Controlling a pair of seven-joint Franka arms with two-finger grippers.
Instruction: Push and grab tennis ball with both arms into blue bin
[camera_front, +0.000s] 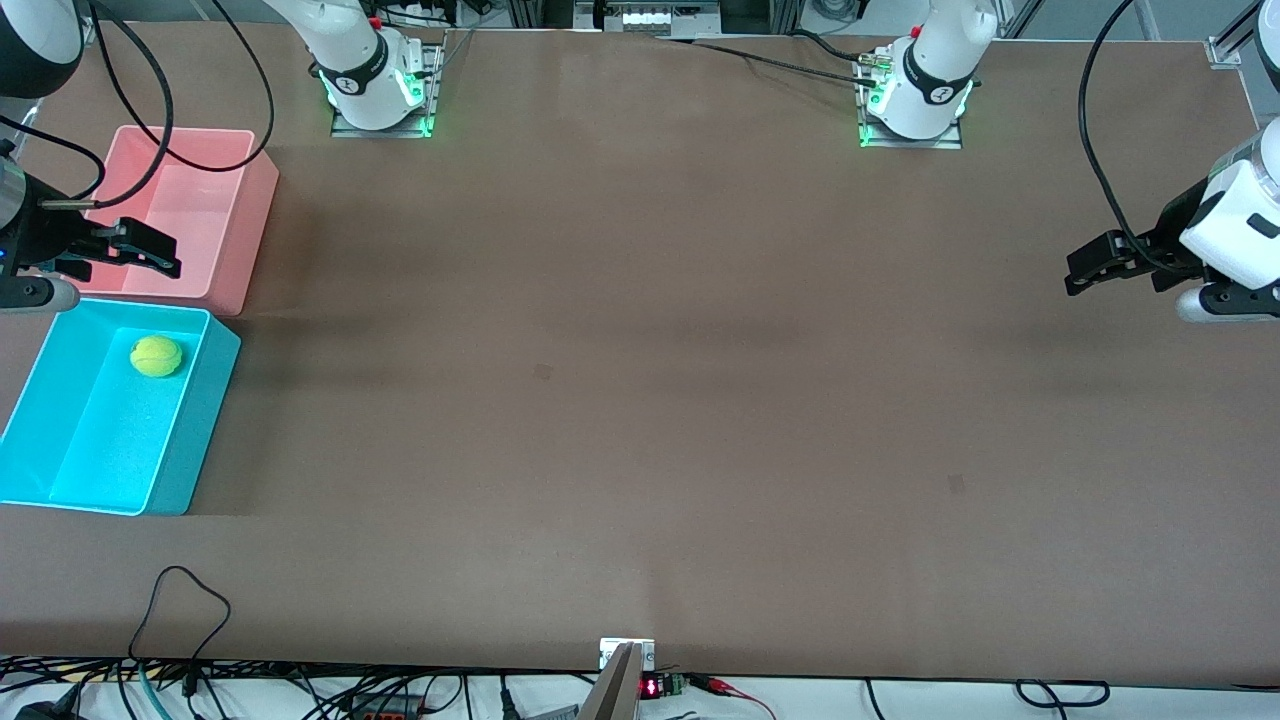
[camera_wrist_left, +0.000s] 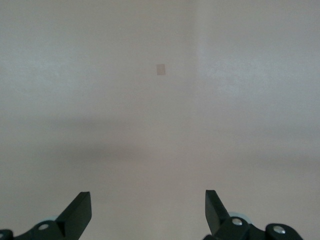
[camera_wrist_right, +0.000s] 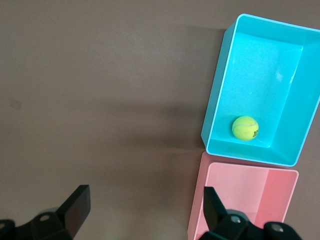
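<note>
The tennis ball (camera_front: 156, 356) lies in the blue bin (camera_front: 205, 420), near the bin's end next to the pink bin. In the right wrist view the ball (camera_wrist_right: 245, 128) rests on the blue bin's (camera_wrist_right: 220, 85) flat bottom. My right gripper (camera_front: 165, 257) is open and empty, up in the air over the pink bin's edge; in its wrist view the right gripper (camera_wrist_right: 145, 205) holds nothing. My left gripper (camera_front: 1075, 273) is open and empty over bare table at the left arm's end; its wrist view (camera_wrist_left: 148, 207) shows only tabletop.
The pink bin (camera_front: 240, 230) stands beside the blue bin, farther from the front camera, and shows in the right wrist view (camera_wrist_right: 270, 200). Small dark marks (camera_front: 542, 372) (camera_front: 956, 484) dot the brown table. Cables lie along the table's near edge (camera_front: 180, 600).
</note>
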